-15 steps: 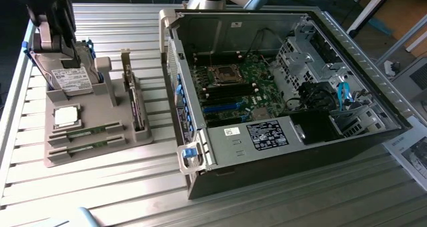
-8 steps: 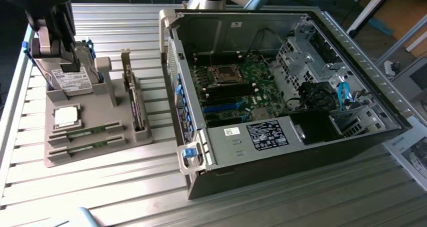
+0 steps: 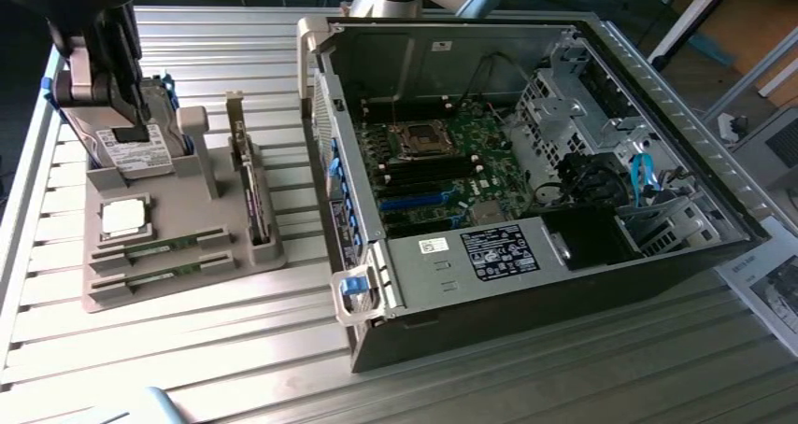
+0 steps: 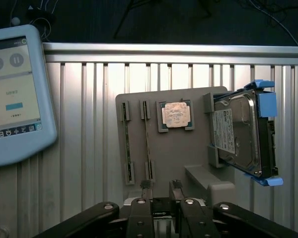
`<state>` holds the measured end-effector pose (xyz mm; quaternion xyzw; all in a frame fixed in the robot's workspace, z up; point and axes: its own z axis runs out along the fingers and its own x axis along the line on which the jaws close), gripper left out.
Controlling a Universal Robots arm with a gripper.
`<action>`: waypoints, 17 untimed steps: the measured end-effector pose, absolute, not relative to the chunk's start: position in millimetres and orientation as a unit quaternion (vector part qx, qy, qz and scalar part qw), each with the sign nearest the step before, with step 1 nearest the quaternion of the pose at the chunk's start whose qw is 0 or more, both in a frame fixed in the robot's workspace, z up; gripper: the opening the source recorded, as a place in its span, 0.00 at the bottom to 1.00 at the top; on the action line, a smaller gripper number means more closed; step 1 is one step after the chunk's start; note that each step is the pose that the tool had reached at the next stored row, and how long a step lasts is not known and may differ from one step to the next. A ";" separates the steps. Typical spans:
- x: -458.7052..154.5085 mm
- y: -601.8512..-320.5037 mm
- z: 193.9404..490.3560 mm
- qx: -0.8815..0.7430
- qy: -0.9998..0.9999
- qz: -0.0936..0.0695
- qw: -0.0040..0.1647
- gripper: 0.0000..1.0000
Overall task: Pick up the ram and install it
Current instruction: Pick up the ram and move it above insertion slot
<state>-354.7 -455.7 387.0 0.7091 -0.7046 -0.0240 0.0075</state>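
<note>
Two ram sticks, slim and green, lie side by side in slots of a grey holder tray [image 3: 187,293]: one ram [image 3: 163,249] and the other ram [image 3: 163,275] just in front of it. In the wrist view they appear edge-on as thin strips, ram [image 4: 125,144] and ram [image 4: 147,144]. My gripper [image 3: 122,106] hangs high over the tray, well above both sticks. The gripper [image 4: 160,187] has its fingertips [image 4: 144,186] apart with nothing between them, so it is open.
The tray also carries a square silver processor [image 3: 125,217], an upright expansion card [image 3: 256,200] and a hard drive [image 4: 243,131] in a blue frame. An open computer case [image 3: 524,284] with its motherboard [image 3: 436,162] stands at the exterior view's right. A tablet-like pendant [image 4: 15,99] lies beside the tray.
</note>
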 end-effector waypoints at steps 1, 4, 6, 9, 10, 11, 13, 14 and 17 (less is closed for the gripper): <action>-354.7 -455.7 387.1 0.709 -0.705 -0.024 0.008 0.30; -354.7 -455.7 387.0 0.709 -0.704 -0.024 0.008 0.30; -354.7 -455.8 386.8 0.718 -0.696 -0.024 0.008 0.30; -354.7 -455.8 386.5 0.718 -0.695 -0.024 0.008 0.30; -354.8 -456.5 386.0 0.718 -0.695 -0.024 0.008 0.30; -354.7 -458.2 384.8 0.718 -0.695 -0.024 0.008 0.30; -354.7 -460.6 381.9 0.718 -0.695 -0.024 0.008 0.30; -354.7 -462.7 378.9 0.718 -0.695 -0.024 0.008 0.30; -354.7 -467.9 371.1 0.718 -0.695 -0.024 0.008 0.30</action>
